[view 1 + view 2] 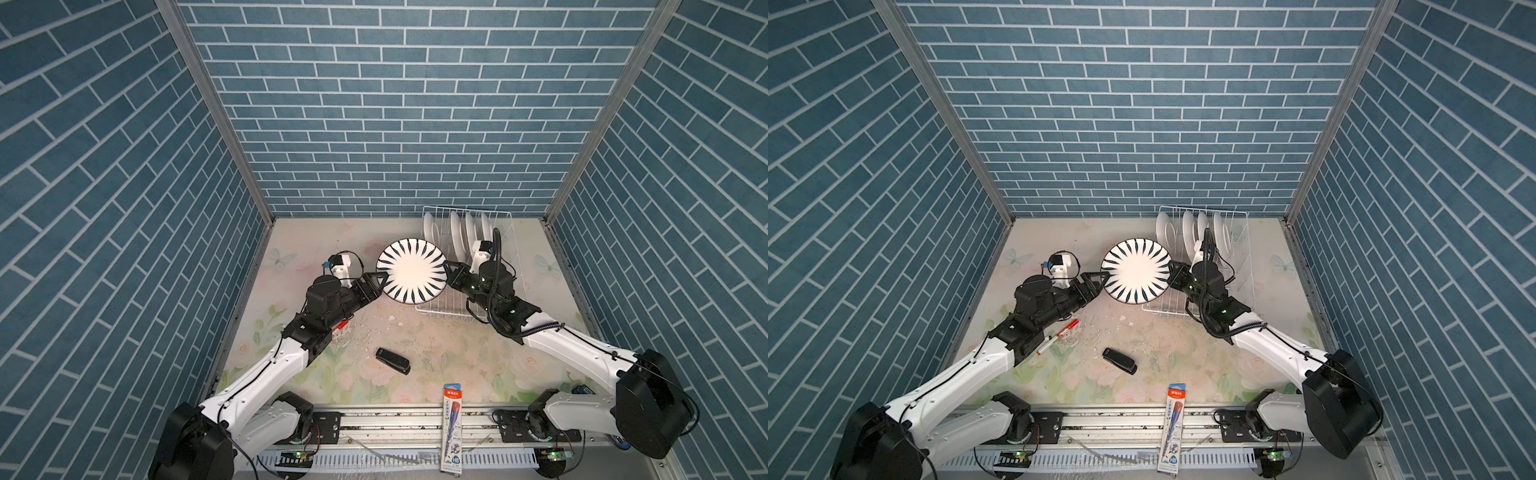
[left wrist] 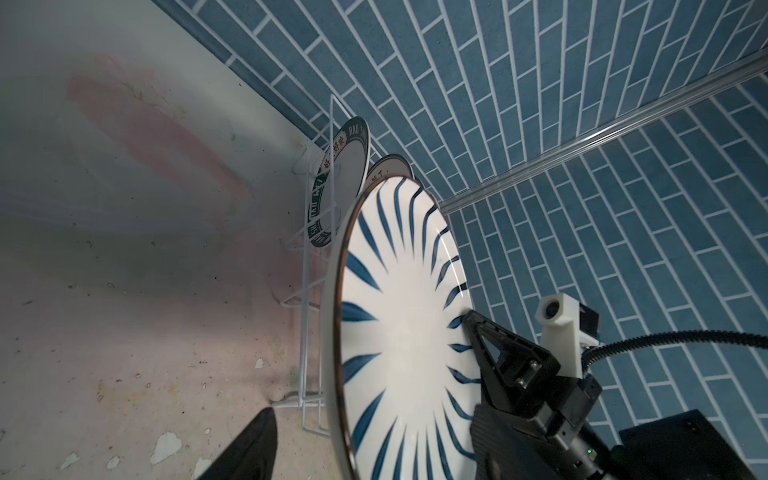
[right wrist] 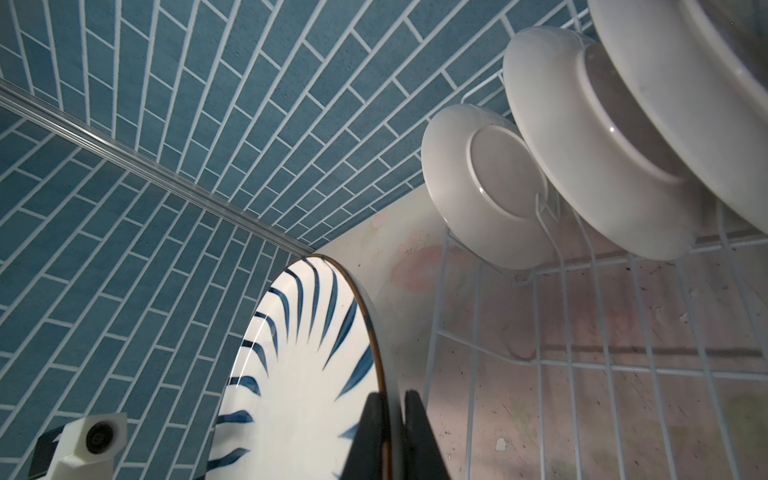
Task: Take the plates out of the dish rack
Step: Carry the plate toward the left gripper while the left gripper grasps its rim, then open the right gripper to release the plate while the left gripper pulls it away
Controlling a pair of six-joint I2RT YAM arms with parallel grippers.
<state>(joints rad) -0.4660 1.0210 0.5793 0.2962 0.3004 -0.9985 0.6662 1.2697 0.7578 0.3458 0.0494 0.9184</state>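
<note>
A white plate with dark blue radial stripes (image 1: pixel 411 269) (image 1: pixel 1136 270) hangs face up above the table, left of the dish rack (image 1: pixel 440 312) (image 1: pixel 1158 311). My right gripper (image 1: pixel 448 270) (image 3: pixel 392 436) is shut on its right rim. My left gripper (image 1: pixel 382 282) (image 2: pixel 374 449) straddles the opposite rim with jaws apart, not touching the striped plate (image 2: pixel 407 311). Several plates (image 1: pixel 457 232) (image 1: pixel 1187 228) stand upright in the back of the rack, showing white backs (image 3: pixel 490 187) in the right wrist view. In the left wrist view, a plate with a lettered dark rim faces me.
A black stapler (image 1: pixel 392 360) lies mid-table and a pencil package (image 1: pixel 452 428) lies across the front rail. A red-and-white pen (image 1: pixel 1059 334) lies under the left arm. Blue brick walls close in the back and both sides. The rack's front half holds no plates.
</note>
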